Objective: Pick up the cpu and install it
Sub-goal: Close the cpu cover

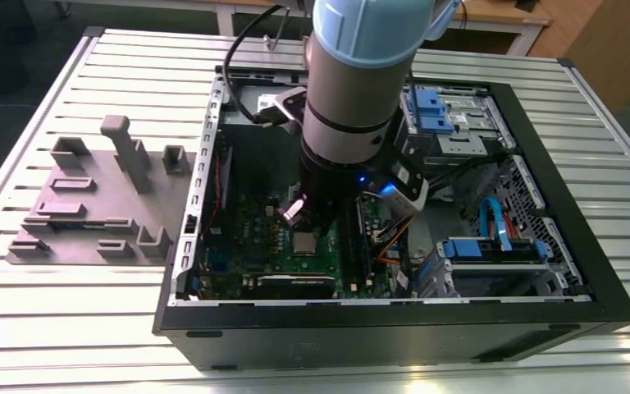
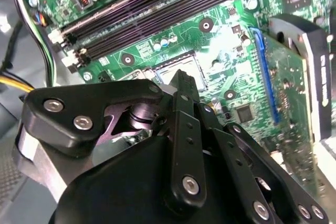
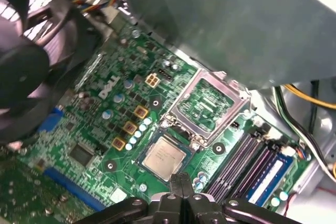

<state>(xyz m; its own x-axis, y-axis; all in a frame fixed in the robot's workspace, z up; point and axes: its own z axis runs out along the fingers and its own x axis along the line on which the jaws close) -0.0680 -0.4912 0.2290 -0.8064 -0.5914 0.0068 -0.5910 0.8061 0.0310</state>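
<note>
The cpu [image 3: 164, 155], a flat square chip with a silver-grey top, lies in the socket of the green motherboard [image 3: 100, 129]. The socket's metal load plate [image 3: 207, 103] is swung open beside it. In the exterior view the cpu [image 1: 306, 241] shows as a pale square just below my gripper [image 1: 302, 220], inside the open computer case [image 1: 403, 316]. My gripper [image 3: 181, 181] hangs slightly above the chip's edge with its black fingers pressed together and nothing between them. In the second wrist view my gripper [image 2: 184, 83] covers most of the socket.
Black memory slots [image 3: 247, 156] run beside the socket. A black fan [image 3: 31, 61] and a grey metal box [image 3: 236, 19] stand close around it. An expansion card [image 2: 310, 77] sits past a blue slot. A grey fixture [image 1: 96, 197] lies on the slatted table, at the exterior view's left.
</note>
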